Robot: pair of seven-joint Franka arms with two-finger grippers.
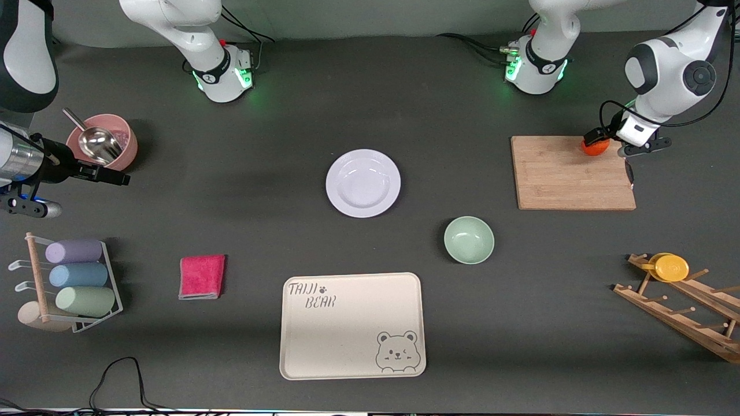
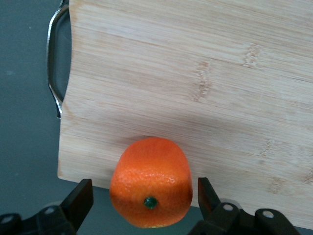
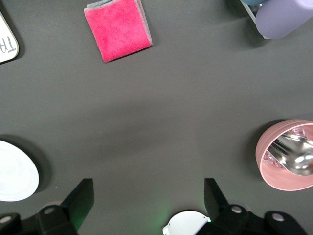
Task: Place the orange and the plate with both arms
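Observation:
The orange [image 1: 594, 148] sits on a wooden cutting board [image 1: 569, 176], at the board's edge that faces the robot bases, toward the left arm's end of the table. My left gripper [image 1: 601, 145] is down at the orange with a finger on each side. In the left wrist view the orange [image 2: 151, 181] lies between the open fingers [image 2: 80, 198] with small gaps. The pale lavender-white plate [image 1: 363, 182] lies empty at mid table and also shows in the right wrist view [image 3: 14, 171]. My right gripper [image 1: 113, 175] waits open and empty in the air beside a pink bowl, as the right wrist view [image 3: 146, 196] shows.
The pink bowl [image 1: 110, 138] holds a metal scoop. A pale green bowl [image 1: 469, 240], a beige bear tray [image 1: 352, 325] and a pink cloth [image 1: 202, 277] lie nearer the camera. A cup rack [image 1: 75, 283] and a wooden rack with a yellow mug [image 1: 670, 267] stand at the table's ends.

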